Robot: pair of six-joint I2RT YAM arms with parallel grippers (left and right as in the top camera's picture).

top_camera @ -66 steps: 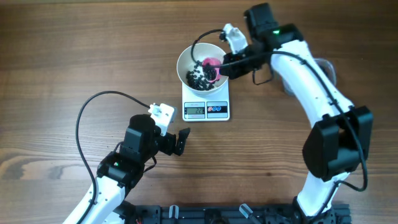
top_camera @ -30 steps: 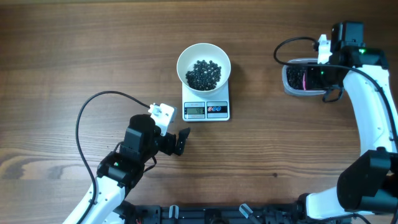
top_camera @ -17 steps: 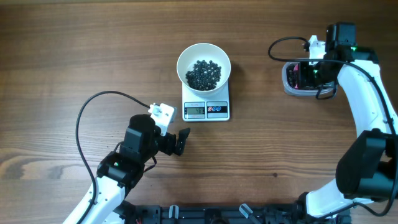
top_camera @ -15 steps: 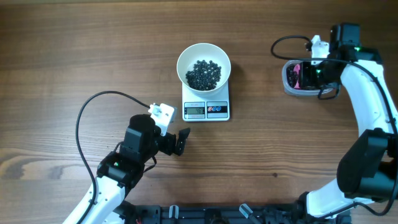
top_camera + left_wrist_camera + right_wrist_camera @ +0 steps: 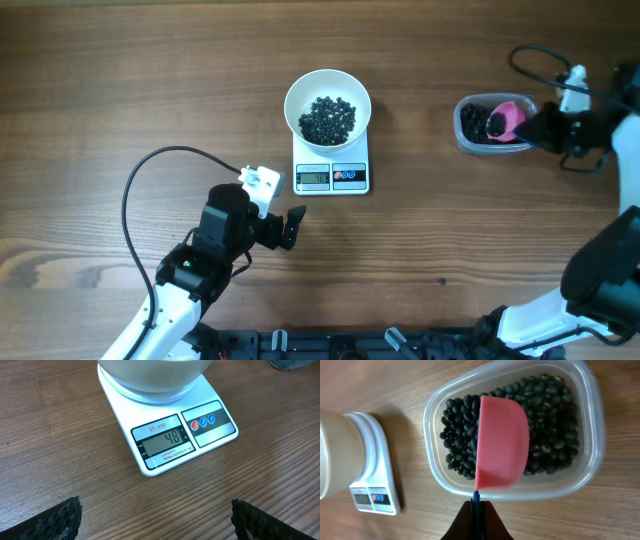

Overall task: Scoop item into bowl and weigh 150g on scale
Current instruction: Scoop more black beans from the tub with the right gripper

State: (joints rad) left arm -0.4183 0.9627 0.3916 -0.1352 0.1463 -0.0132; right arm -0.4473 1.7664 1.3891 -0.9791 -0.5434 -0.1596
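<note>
Surface: a wooden table [image 5: 100, 80] is seen across every view.
Colour: a dark reddish brown is shown, streaked with lighter bands.
Grain: long lines are drawn left to right in the overhead view.
Light: the wood is evenly lit; only soft shadows are cast.

Dark-grained wooden table [image 5: 120, 80], white scale [image 5: 331, 177] planted flat mid-table, clear plastic tub [image 5: 461, 128] resting on the wood off to the right, well apart.
</note>
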